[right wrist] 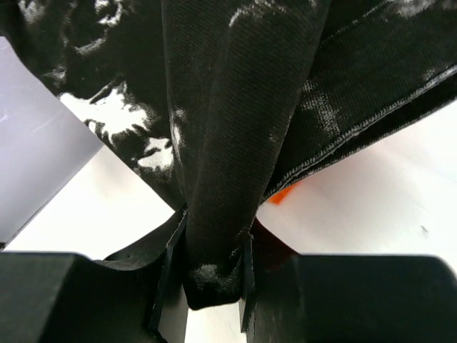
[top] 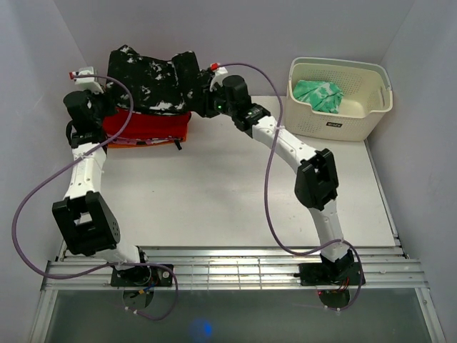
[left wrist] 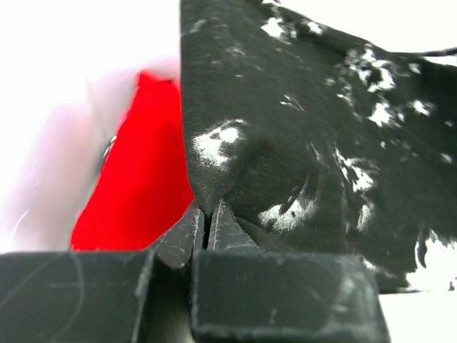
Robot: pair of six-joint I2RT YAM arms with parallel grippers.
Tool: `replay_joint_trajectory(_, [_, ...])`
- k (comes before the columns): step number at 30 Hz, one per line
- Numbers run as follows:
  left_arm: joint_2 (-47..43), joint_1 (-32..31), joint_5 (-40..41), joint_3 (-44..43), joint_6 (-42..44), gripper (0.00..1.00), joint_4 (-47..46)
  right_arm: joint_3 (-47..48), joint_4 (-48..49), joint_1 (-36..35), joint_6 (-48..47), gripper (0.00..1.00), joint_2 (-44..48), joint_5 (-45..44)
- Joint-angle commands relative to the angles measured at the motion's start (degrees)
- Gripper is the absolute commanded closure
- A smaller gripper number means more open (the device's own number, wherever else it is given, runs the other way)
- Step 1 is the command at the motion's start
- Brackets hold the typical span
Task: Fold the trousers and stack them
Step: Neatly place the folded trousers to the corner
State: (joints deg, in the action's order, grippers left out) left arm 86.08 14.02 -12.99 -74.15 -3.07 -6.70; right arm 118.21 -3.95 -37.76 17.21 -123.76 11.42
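At the far left of the surface (top: 214,193), black white-splashed trousers (top: 153,78) held up, bunched.
Pinched at one edge by the tightly closed left end effector (left wrist: 207,227), clamped at a thick fold on the other side by the right end effector (right wrist: 212,268). Hanging over a red garment (top: 146,130) lying flat on the surface. Farther right, well apart, a cream basket (top: 357,121) with green cloth (top: 319,95) inside.

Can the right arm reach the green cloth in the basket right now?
Probably not yet. The green cloth lies in an open-topped basket with nothing in the way, but the right gripper is shut on the trousers over the red garment and must let go first.
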Motion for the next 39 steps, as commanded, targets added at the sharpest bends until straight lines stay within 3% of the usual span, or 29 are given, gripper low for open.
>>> replay_joint_trajectory(1, [1.8, 6.61, -1.85, -3.9, -6.49, 1.0, -9.54, 8.33, 10.62, -1.52, -1.3, 0.92, -5.07, -7.11])
replay_joint_trajectory(8, [10.94, 12.78, -6.07, -5.39, -9.4, 1.0, -15.88, 13.8, 18.17, -6.53, -6.04, 0.92, -14.83, -15.1])
replay_joint_trajectory(17, [19.64, 16.56, -8.72, -6.79, -9.94, 1.0, -20.9, 20.3, 26.35, -6.45, -10.09, 0.92, -25.11, -18.27])
replay_joint_trajectory(29, [28.7, 17.88, -7.49, -7.94, -7.04, 1.0, -22.13, 18.64, 28.91, -6.19, -9.48, 0.92, -28.02, -18.98])
replay_joint_trajectory(32, [30.37, 17.97, -6.34, -8.64, -6.69, 1.0, -22.13, 17.67, 28.47, -6.01, -9.39, 0.8, -27.24, -18.98])
replay_joint_trajectory(35, [31.25, 17.97, -5.47, -9.61, -6.77, 1.0, -21.52, 16.7, 28.03, -5.49, -9.91, 0.52, -25.22, -18.72])
replay_joint_trajectory(36, [31.42, 17.97, -5.38, -10.05, -6.86, 1.0, -20.47, 15.57, 27.85, -5.4, -10.18, 0.38, -24.51, -18.63])
replay_joint_trajectory(38, [31.78, 17.97, -4.32, -11.01, -7.03, 1.0, -19.58, 14.33, 27.15, -4.7, -10.7, 0.29, -21.71, -18.45])
replay_joint_trajectory(39, [31.95, 17.97, -3.89, -11.28, -7.12, 1.0, -18.54, 13.02, 26.71, -4.43, -10.97, 0.17, -20.74, -18.02])
